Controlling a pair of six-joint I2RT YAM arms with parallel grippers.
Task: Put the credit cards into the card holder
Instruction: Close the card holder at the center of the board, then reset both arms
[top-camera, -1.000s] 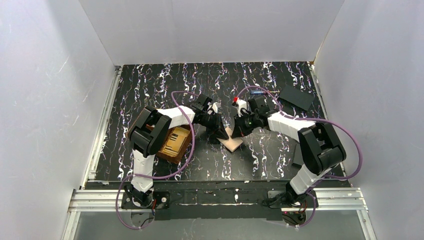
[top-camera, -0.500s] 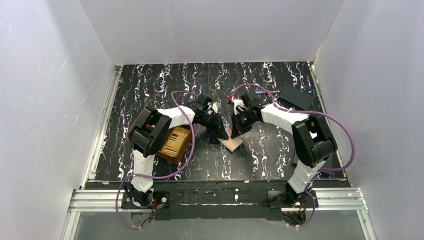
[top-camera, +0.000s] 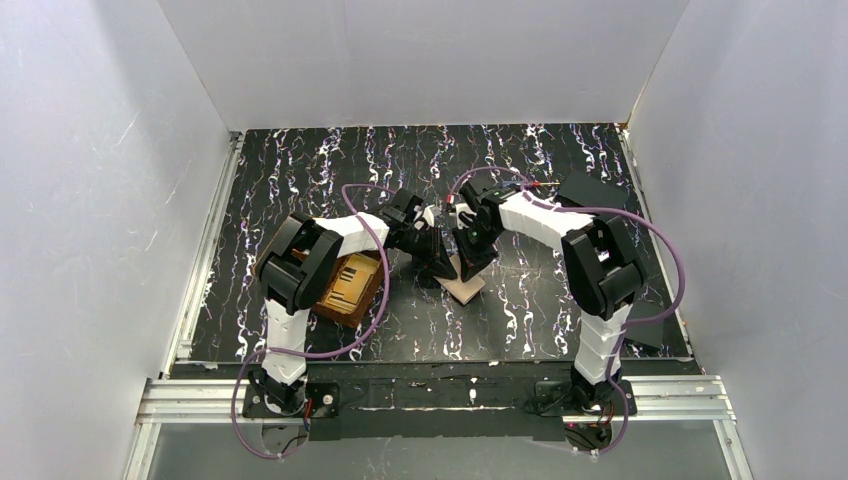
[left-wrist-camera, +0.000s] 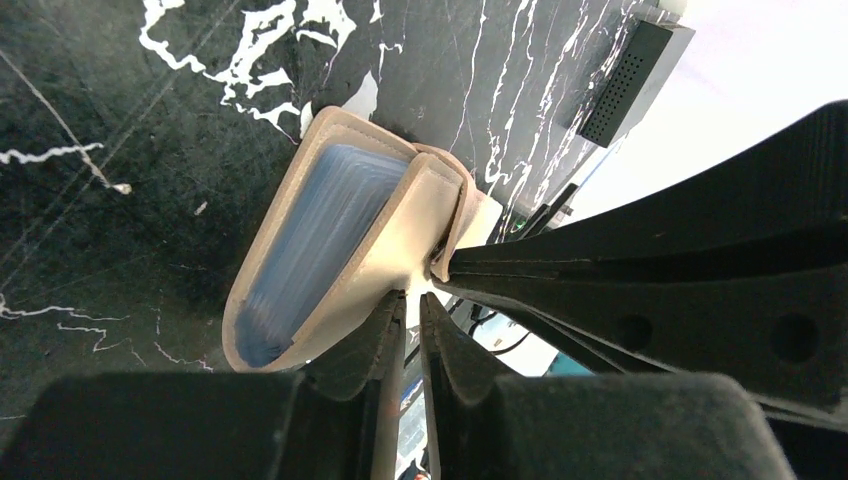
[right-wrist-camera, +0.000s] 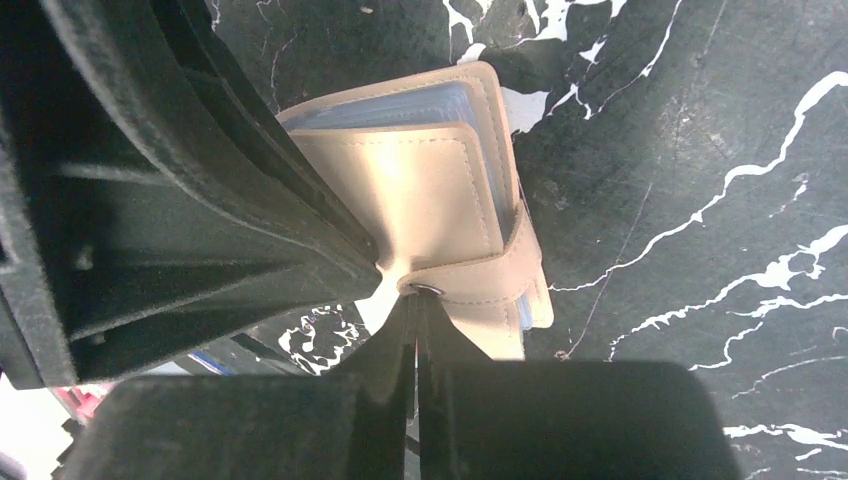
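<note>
Right gripper (right-wrist-camera: 415, 300) has turned and dipped slightly at mid-table, shut, tips at the holder (right-wrist-camera: 420, 190) by its snap tab (right-wrist-camera: 470, 283) from 1 o'clock; left gripper (left-wrist-camera: 412, 297) pinches the holder's edge from 11 o'clock, probably steadying it for opening.

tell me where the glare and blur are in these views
left wrist view: top right corner blown out white, left fingers dark and soft, card holder sharp; right wrist view: bright sheen on the holder's flap, right fingers blurred up close; top external view: even light, no glare, holder tiny and mostly hidden
</note>
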